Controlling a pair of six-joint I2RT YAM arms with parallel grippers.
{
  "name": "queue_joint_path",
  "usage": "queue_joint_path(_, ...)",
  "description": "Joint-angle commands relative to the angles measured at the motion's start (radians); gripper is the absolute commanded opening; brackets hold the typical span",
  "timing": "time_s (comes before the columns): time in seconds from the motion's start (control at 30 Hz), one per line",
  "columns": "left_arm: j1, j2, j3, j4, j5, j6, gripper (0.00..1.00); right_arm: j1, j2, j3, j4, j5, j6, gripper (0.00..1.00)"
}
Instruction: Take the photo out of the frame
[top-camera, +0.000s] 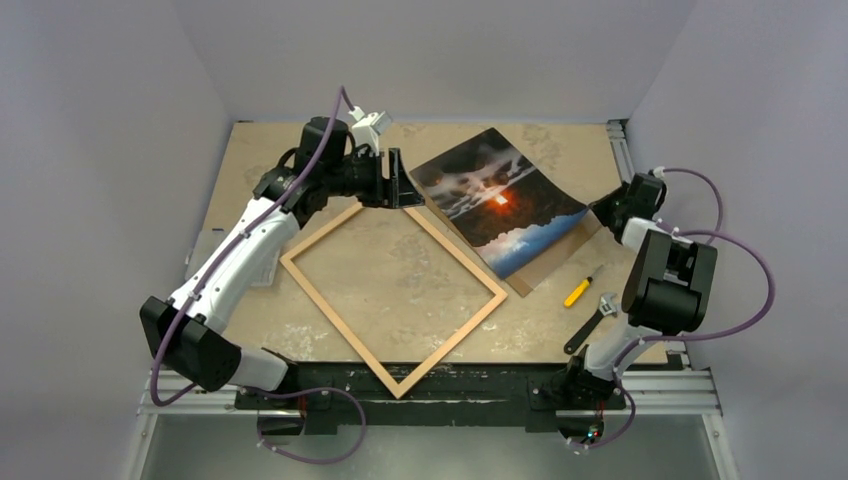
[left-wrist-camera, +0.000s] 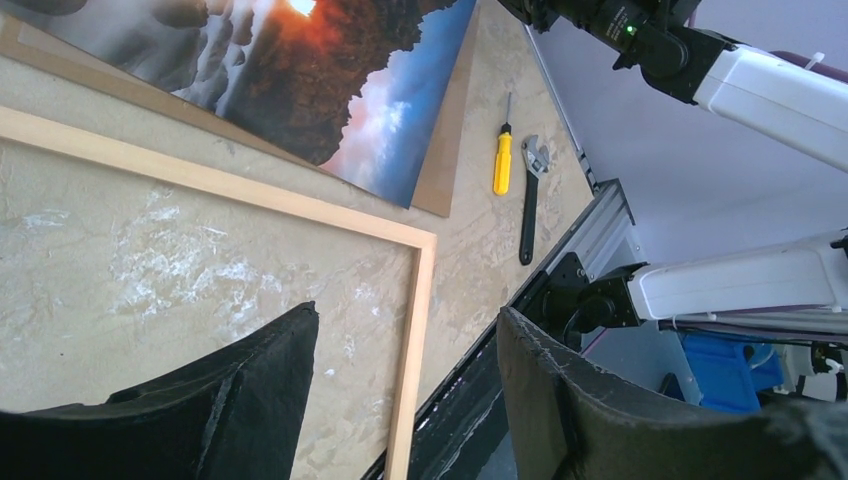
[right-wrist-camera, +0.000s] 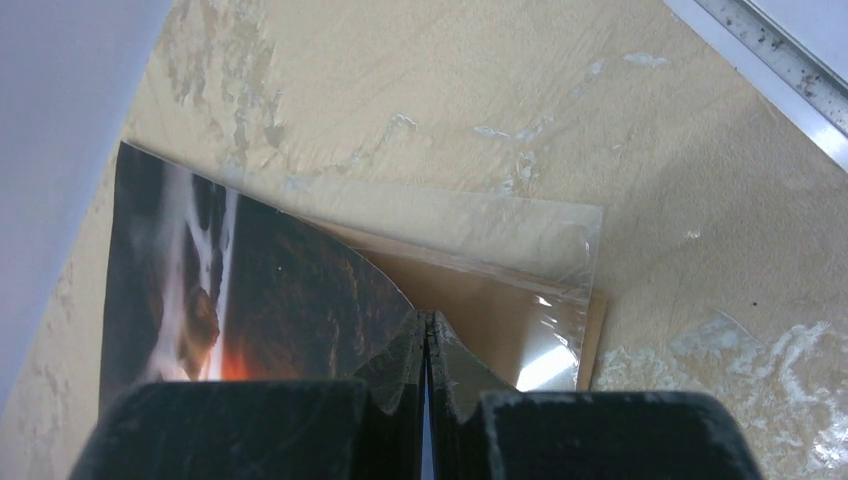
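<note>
The frame (top-camera: 340, 328) is a thin light-wood rectangle lying flat on the table like a diamond, with bare table inside it. It also shows in the left wrist view (left-wrist-camera: 200, 180). The photo (top-camera: 495, 200), a dark sunset print, lies outside the frame at the back right on a brown backing board (top-camera: 545, 262). My right gripper (top-camera: 600, 208) is shut on the photo's right edge and curls it up off the board; the right wrist view shows the jaws (right-wrist-camera: 428, 320) pinching the print (right-wrist-camera: 250, 290). My left gripper (top-camera: 405, 182) is open and empty above the frame's far corner.
A clear sheet (right-wrist-camera: 480, 225) lies over the backing board (right-wrist-camera: 480, 300) under the lifted photo. A yellow screwdriver (top-camera: 578, 291) and a black wrench (top-camera: 590, 325) lie at the right near the right arm. A metal rail (top-camera: 620, 160) runs along the table's right edge.
</note>
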Motion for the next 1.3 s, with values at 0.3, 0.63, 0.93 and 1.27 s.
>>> queue_joint_path(0.3,0.006,0.004,-0.033,0.063,0.02,-0.007,0.64,0.037,-0.06,0.193,-0.441,0.174,-0.252,0.49)
queue_joint_path(0.63,-0.098,-0.124,-0.066,0.046,-0.194,0.091,0.64,0.381,-0.467,0.068,-0.699,0.252,-0.236,0.56)
queue_joint_path(0.93,-0.12,-0.584,-0.282,0.11,-0.386,0.038,0.64,0.503,-1.046,0.018,-0.84,-0.062,-0.23,0.64)
queue_joint_path(1.27,-0.122,-0.919,-0.212,0.018,-0.634,0.039,0.64,0.503,-1.291,0.395,-1.101,0.247,-0.292,0.67)
